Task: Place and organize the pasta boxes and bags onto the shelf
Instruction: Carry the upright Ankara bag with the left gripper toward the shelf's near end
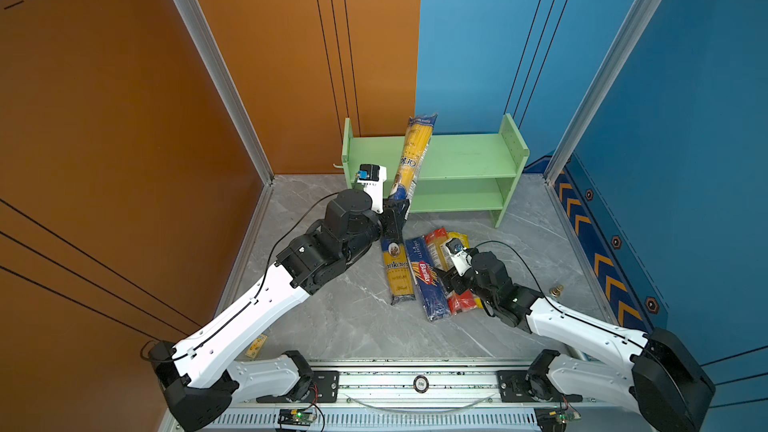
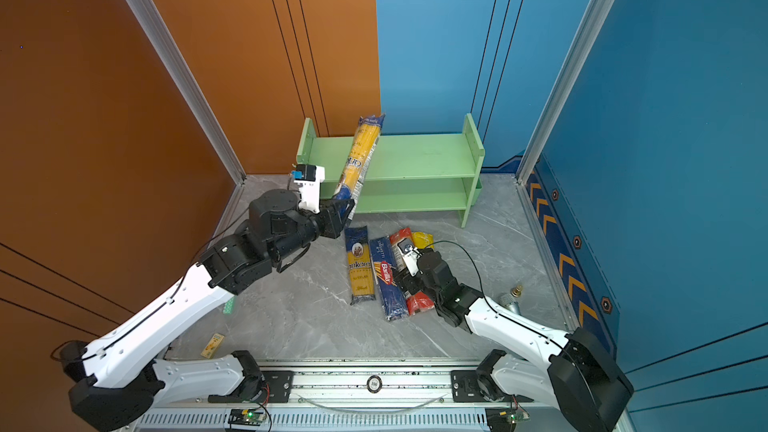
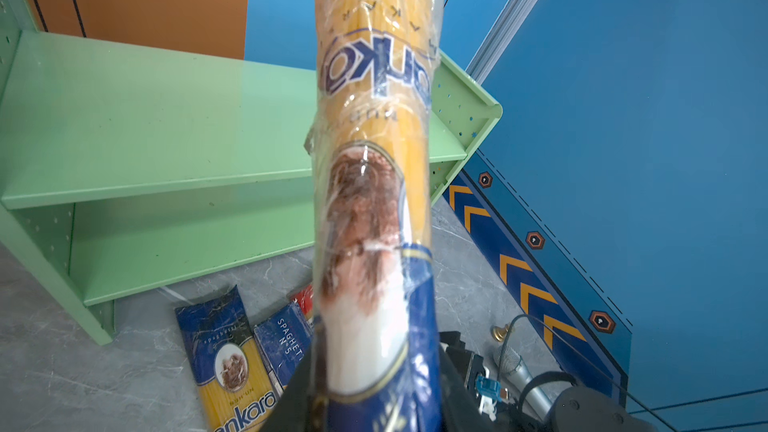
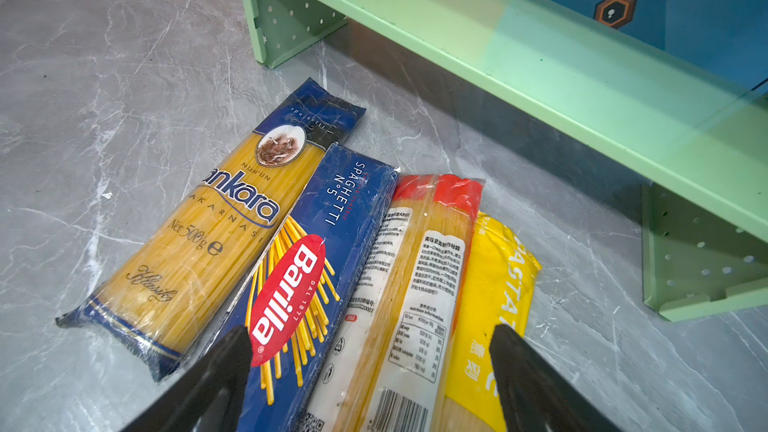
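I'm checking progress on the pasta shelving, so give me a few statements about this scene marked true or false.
1. The left gripper is shut on the held Ankara packet, which tilts upward near the shelf. True.
2. Two packets already lie on the lower tier. False: the lower tier is bare.
3. The right gripper grips the Barilla packet. False: its fingers stand open above the packets.
4. The Barilla packet lies between the lying Ankara packet and the red-ended packet on the table. True.
5. The yellow-ended packet stands upright. False: it lies flat beside the red-ended packet.
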Action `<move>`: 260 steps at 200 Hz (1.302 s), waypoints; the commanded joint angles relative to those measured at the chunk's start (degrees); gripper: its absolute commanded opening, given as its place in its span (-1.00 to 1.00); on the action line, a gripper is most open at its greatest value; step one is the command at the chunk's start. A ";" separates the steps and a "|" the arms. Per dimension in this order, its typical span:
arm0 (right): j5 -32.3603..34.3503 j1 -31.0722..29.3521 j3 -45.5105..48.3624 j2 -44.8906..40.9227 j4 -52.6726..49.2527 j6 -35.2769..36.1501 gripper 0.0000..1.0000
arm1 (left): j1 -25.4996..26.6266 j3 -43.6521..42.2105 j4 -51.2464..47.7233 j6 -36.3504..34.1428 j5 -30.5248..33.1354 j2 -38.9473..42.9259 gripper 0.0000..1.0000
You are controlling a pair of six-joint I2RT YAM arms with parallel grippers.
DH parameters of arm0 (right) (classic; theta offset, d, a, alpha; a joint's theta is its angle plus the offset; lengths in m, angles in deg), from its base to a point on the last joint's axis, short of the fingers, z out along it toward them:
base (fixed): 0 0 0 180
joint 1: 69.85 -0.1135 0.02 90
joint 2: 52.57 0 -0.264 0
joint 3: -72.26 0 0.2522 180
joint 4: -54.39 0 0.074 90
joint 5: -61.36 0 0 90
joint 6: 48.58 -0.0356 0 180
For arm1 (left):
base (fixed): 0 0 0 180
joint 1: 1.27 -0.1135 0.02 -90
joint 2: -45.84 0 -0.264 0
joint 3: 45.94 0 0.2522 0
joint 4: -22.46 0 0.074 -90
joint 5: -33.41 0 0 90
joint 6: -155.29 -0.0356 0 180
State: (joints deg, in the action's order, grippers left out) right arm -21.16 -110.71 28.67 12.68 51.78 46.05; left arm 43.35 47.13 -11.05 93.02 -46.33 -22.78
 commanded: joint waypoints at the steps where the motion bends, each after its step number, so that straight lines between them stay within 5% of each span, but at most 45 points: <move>1: 0.05 0.25 -0.50 -0.47 1.41 -0.85 0.74 | -1.73 5.26 12.02 -2.06 2.35 0.32 -1.00; 260: 1.04 0.26 2.18 -5.97 0.62 -0.93 0.75 | -12.19 17.52 9.46 2.71 6.39 -10.97 -1.00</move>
State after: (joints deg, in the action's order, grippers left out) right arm -20.96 -110.71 29.77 8.31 51.76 46.00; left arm 31.57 59.54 -9.34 96.63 -41.50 -34.30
